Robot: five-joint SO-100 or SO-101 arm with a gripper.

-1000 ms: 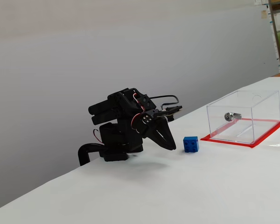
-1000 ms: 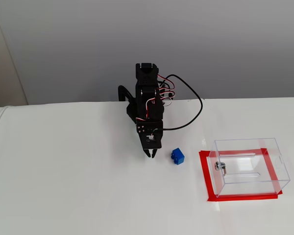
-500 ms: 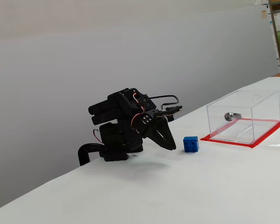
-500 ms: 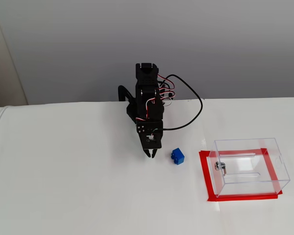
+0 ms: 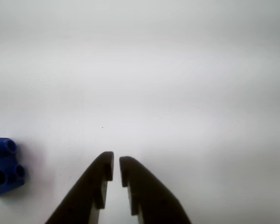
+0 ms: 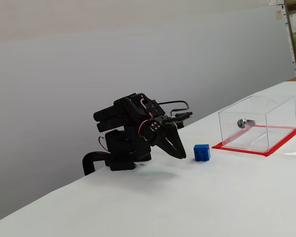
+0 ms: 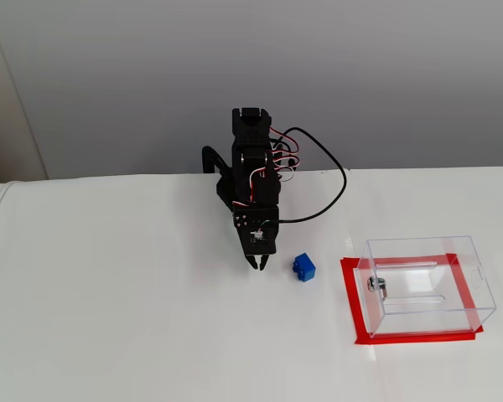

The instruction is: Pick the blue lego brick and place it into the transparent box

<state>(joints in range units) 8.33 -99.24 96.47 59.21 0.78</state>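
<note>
Gripper (image 5: 116, 163) is nearly shut, only a thin slit between the jaws, and holds nothing. In the wrist view the two dark fingers (image 5: 95, 186) rise from the bottom edge; their bases are cut off by the frame.

Brick (image 5: 4, 167) lies to the left of the fingertips in the wrist view, apart from them, not between the jaws. It's cropped by the left edge, so only part shows: four studs facing the cam, rest out of frame. In a fixed view from the side, gripper (image 6: 181, 156) points down at the table w/ its tips just above or on the surface; can't tell which. Brick (image 6: 202, 152) sits just beside the tips, on the box side, small gap between. In a fixed view from above, gripper (image 7: 257, 265) points toward the cam, and brick (image 7: 303, 268) is to its right, near but not touching, turned at an angle to the table edge.

Box (image 6: 256, 123) stands further out past the brick, well apart from the gripper, on a red base. Same in the view from above: box (image 7: 469, 276) right of the brick, w/ a gap. Silver lock (image 7: 377, 286) is on the wall facing the brick. Box not seen in the wrist view.

Table (image 7: 109, 318) is white, plain. Arm's joints are bunched and dark in the side view, hard to separate. Black cable (image 7: 331, 172) loops off the arm behind the gripper.
</note>
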